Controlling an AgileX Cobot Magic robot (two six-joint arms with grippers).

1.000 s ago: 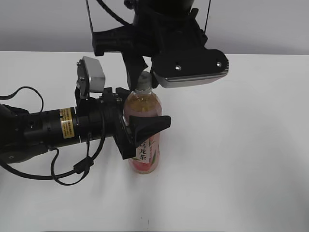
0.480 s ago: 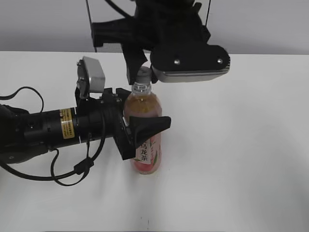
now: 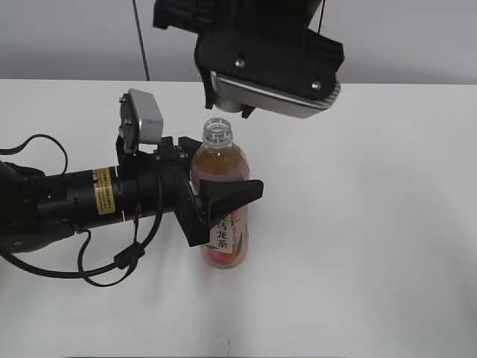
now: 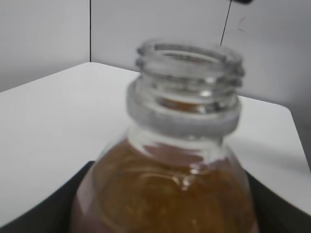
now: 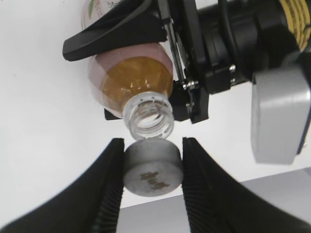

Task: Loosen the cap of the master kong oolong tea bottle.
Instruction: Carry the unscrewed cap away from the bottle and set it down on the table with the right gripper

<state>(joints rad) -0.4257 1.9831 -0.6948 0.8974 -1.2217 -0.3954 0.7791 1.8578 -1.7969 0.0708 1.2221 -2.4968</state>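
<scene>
The master kong oolong tea bottle [image 3: 223,216] stands upright on the white table, its neck open [image 3: 216,130]. My left gripper [image 3: 216,198] is shut on the bottle's body, with black fingers [image 3: 235,192] on either side. The left wrist view shows the bare threaded mouth [image 4: 187,63] close up. My right gripper [image 5: 153,150] is shut on the white cap [image 5: 152,167] and holds it just above the bottle's open mouth [image 5: 148,114], clear of the threads. In the exterior view the cap's lower part shows below the right wrist housing [image 3: 268,63].
The left arm [image 3: 67,198] lies across the table's left side with looping cables [image 3: 112,261]. Its grey wrist camera block [image 3: 141,119] stands beside the bottle neck. The white table [image 3: 373,224] stretches to the right and front.
My right gripper has risen and swung with the cap in its jaws. The cap has come off the neck and the bottle mouth now stands open. The left gripper and bottle have stayed put.
</scene>
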